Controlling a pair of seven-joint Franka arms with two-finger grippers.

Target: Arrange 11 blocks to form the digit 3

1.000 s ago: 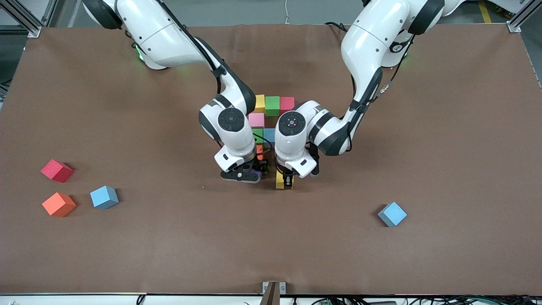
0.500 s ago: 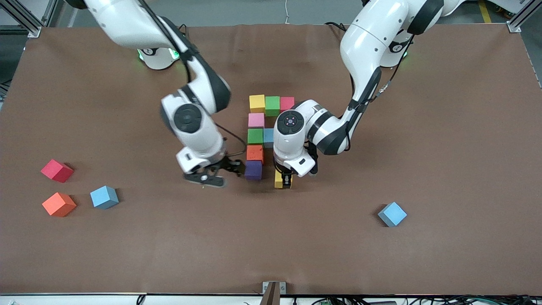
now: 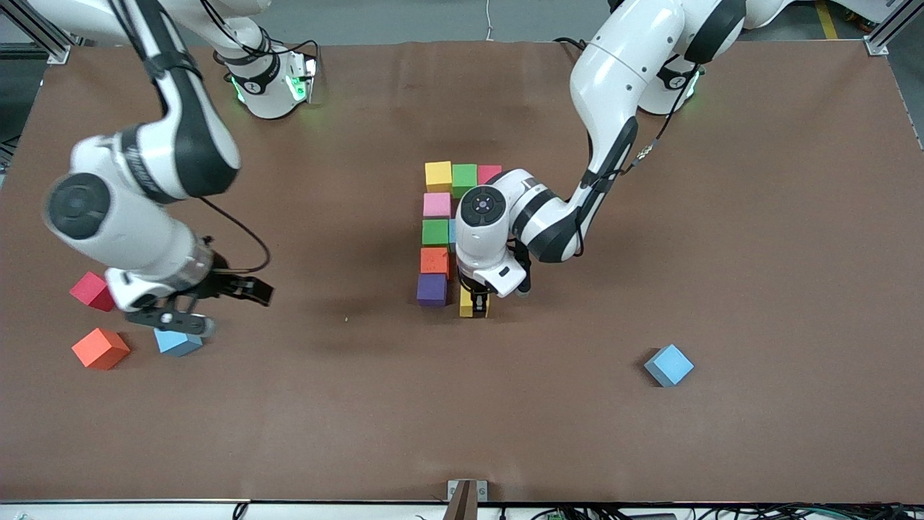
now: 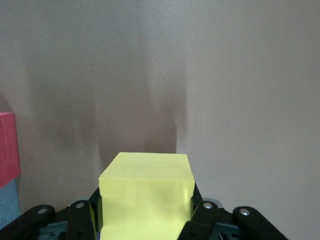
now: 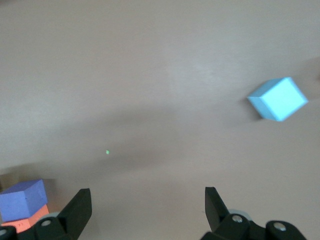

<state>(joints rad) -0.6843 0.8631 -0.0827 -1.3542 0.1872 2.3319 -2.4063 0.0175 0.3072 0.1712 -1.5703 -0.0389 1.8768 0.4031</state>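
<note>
Four loose blocks (image 3: 100, 348) lie scattered across one brown table (image 3: 758, 217).

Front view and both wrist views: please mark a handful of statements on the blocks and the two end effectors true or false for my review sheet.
1. The left end effector is shut on a yellow block. True.
2. The right end effector holds the purple block. False: it is open and empty, over the table by the blue block at the right arm's end.
3. The held yellow block sits beside the purple block, toward the left arm's end of the table. True.
4. The far row of the figure reads yellow, green, red. True.
5. The orange block at the right arm's end is already part of the figure. False: it lies loose, apart from it.
</note>
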